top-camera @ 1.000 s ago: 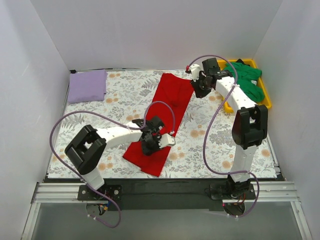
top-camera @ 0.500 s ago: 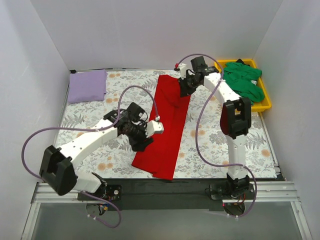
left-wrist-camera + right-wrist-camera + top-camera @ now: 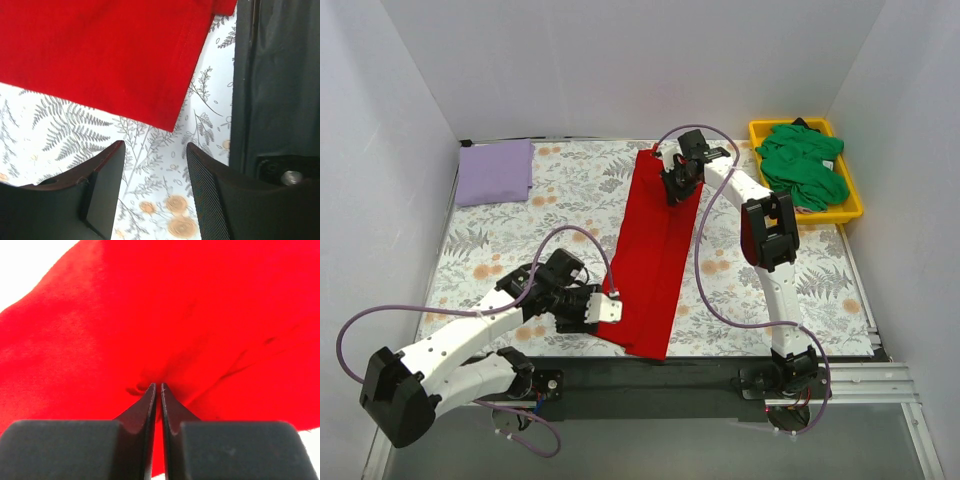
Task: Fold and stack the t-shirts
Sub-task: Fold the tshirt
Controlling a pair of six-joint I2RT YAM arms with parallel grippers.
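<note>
The bright red t-shirt (image 3: 655,250) lies as a long narrow folded strip down the middle of the table. My right gripper (image 3: 672,188) is at its far end, and the right wrist view shows it (image 3: 157,386) shut on a pinch of the red cloth (image 3: 210,310). My left gripper (image 3: 604,310) is open and empty just left of the strip's near end. In the left wrist view it (image 3: 156,147) hovers over the table cloth, a short way off the red shirt's corner (image 3: 110,55). The lavender t-shirt (image 3: 495,172) lies folded at the far left. The green t-shirt (image 3: 805,165) is bunched in the tray.
A yellow plastic tray (image 3: 851,207) stands at the far right. The floral table cloth (image 3: 540,210) covers the table. The black front rail (image 3: 275,100) runs close beside my left gripper. White walls enclose three sides.
My left gripper has let go of the red shirt and drawn back toward the near left. My right gripper has moved left and down to the far end, and has just closed on it.
</note>
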